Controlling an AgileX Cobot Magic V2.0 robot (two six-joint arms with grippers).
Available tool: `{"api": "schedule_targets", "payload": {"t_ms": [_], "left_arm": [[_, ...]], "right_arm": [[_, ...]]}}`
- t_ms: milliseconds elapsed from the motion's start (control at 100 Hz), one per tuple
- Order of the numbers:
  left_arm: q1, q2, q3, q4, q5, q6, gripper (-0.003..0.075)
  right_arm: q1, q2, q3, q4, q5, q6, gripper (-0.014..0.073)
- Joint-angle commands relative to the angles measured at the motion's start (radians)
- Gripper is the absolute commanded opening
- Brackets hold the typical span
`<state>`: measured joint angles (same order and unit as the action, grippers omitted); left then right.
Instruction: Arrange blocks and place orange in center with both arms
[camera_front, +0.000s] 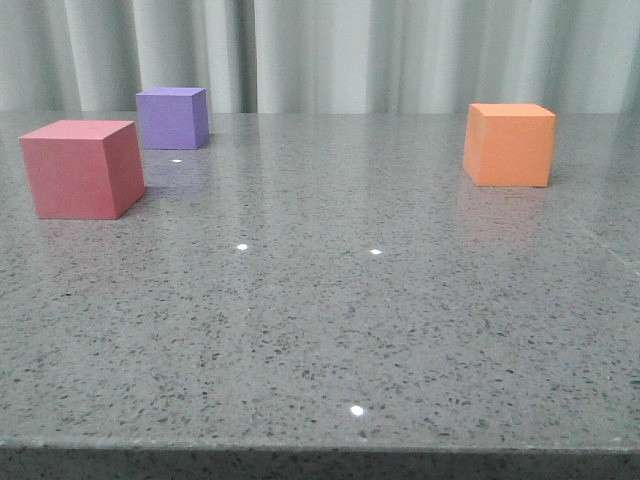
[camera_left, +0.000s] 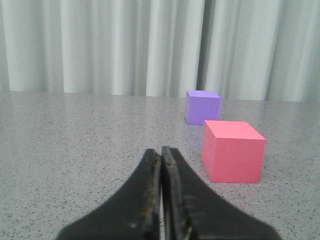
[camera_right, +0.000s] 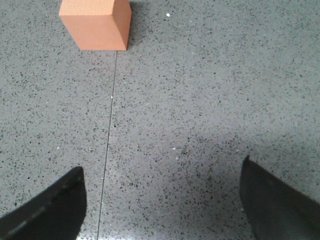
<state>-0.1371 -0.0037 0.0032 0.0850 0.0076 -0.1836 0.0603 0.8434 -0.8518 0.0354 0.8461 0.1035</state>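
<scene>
Right now I see three cubes on the grey speckled table (camera_front: 320, 330), none touching. From the front camera the red-pink cube (camera_front: 82, 168) sits at the left, nearer to me, with the purple cube (camera_front: 173, 118) just behind it and a bit to the right, close to the curtain (camera_front: 400, 50). The orange cube (camera_front: 509, 145) is far right, well apart from both, standing flat on one face. Being a cube it has no long axis; it is turned slightly, so I see its front face and a thin sliver of its left side.

My left gripper (camera_left: 162, 155) has its fingers pressed together, only a hairline slit between them, holding nothing. It sits low over the table, pointing toward the curtain, with the red-pink cube off to one side ahead and the purple one beyond.

My right gripper (camera_right: 161, 200) is spread wide, both fingertips (camera_right: 55, 200) at the frame corners, nothing between them. It looks down on bare table and a thin seam line (camera_right: 107, 150); the orange cube lies ahead, apart from the fingers, probably slightly off the gripper's midline, though the cropped view makes that hard to judge.
</scene>
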Motion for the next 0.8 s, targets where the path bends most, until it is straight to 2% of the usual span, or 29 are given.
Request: {"api": "schedule_targets", "payload": {"t_ms": [0, 130, 320, 570, 790], "left_arm": [[0.004, -0.033, 0.041, -0.001, -0.079, -0.004, -0.0020], [0.004, -0.033, 0.041, -0.001, -0.079, -0.004, -0.0020], [0.004, -0.033, 0.041, -0.001, -0.079, -0.004, -0.0020], [0.004, -0.033, 0.041, -0.001, -0.079, -0.004, -0.0020], [0.004, -0.033, 0.041, -0.001, -0.079, -0.004, -0.0020]], "right_arm": [[-0.008, 0.000, -0.036, 0.028, -0.072, -0.005, 0.0643], [0.002, 0.037, -0.053, 0.055, -0.124, -0.005, 0.0643], [0.052, 0.203, -0.150, 0.055, -0.139, -0.005, 0.0643], [0.103, 0.479, -0.348, 0.055, -0.160, -0.005, 0.0643], [0.106, 0.660, -0.542, 0.056, -0.150, -0.005, 0.0643]]}}
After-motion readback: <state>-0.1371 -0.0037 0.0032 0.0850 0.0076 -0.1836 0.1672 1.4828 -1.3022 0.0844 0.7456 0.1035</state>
